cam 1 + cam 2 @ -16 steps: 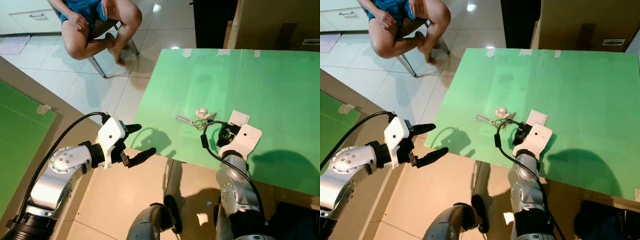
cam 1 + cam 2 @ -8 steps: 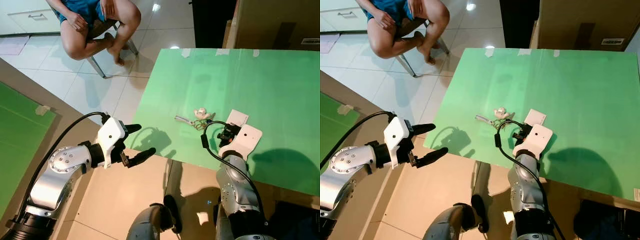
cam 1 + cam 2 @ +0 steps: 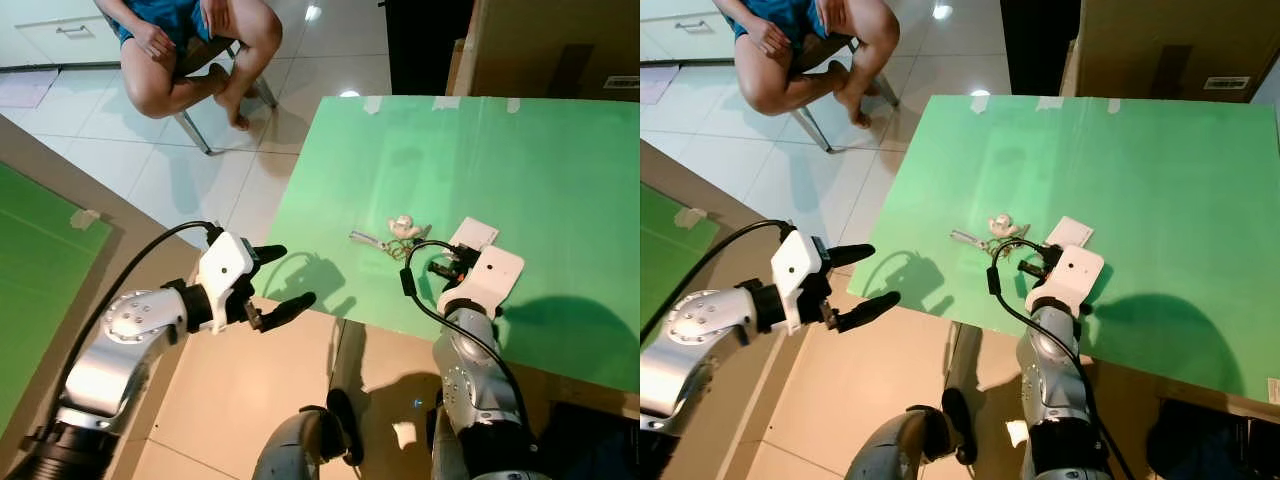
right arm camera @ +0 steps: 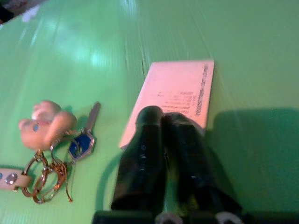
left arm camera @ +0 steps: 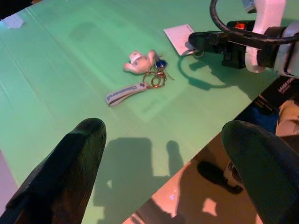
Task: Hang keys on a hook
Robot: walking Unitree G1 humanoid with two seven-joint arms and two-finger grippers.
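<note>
The keys (image 3: 392, 238) lie on the green table (image 3: 560, 160): a ring with a white figurine charm (image 5: 138, 60), a blue-headed key (image 4: 83, 142) and a short strap (image 5: 124, 93). A white card (image 4: 180, 95) is just to their right. My right gripper (image 3: 441, 267) is shut and holds the white card by its near end. It rests low over the table, its fingertips (image 4: 150, 116) at the card's near edge, a short way right of the keys. My left gripper (image 3: 285, 276) is open, hanging off the table's near left edge and facing the keys.
A person (image 3: 190, 50) sits on a chair beyond the table's far left corner. A cardboard box (image 3: 550, 45) stands behind the table. A green sheet is taped to the wall at the left. Tiled floor runs between them.
My right gripper has stayed in place. My left gripper has shifted a little to the right. The keys and card have not moved.
</note>
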